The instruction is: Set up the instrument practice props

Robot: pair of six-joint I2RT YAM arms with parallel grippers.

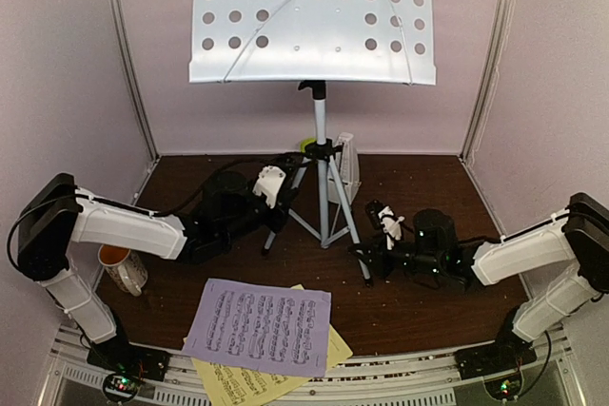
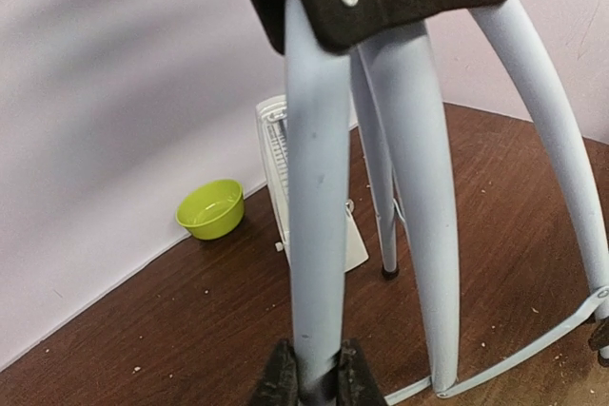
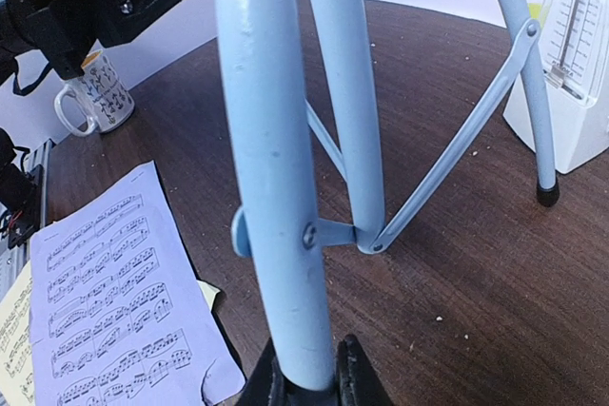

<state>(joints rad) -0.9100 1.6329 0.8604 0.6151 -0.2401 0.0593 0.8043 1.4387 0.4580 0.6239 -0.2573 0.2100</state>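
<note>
At the far left a mug (image 1: 122, 268) stands on the worktop (image 1: 438, 187) under the left arm's forearm, apart from the work in hand. The left tool (image 2: 319, 382) is clenched round the near-left leg (image 2: 314, 187) of the music stand (image 1: 314, 16), high up near where the legs join. Holding it there looks meant to brace or shift the tripod from its base, since the wide perforated desk sits high and would tip easily if pushed from above. The left arm rises from its base, folds at an elbow out by the left wall, then stretches nearly level across to the leg. In front of the stand, at the near edge, the lavender page (image 1: 259, 325) lies flat on top of the yellow page (image 1: 238, 387). Neither is on the desk yet, which is bare but for its two wire holders, so I judge the stand is being settled first and the pages come after. The green bowl (image 2: 211, 208) sits by the back wall. The metronome (image 1: 347, 168) stands upright behind the tripod, just beside the rear leg, where it is out of the arms' way. The right tool (image 3: 304, 382) grips the near-right leg (image 3: 271, 140) lower down than its partner, so the two legs can be steadied or moved together. The right arm likewise folds out by the right wall and reaches in low.
</note>
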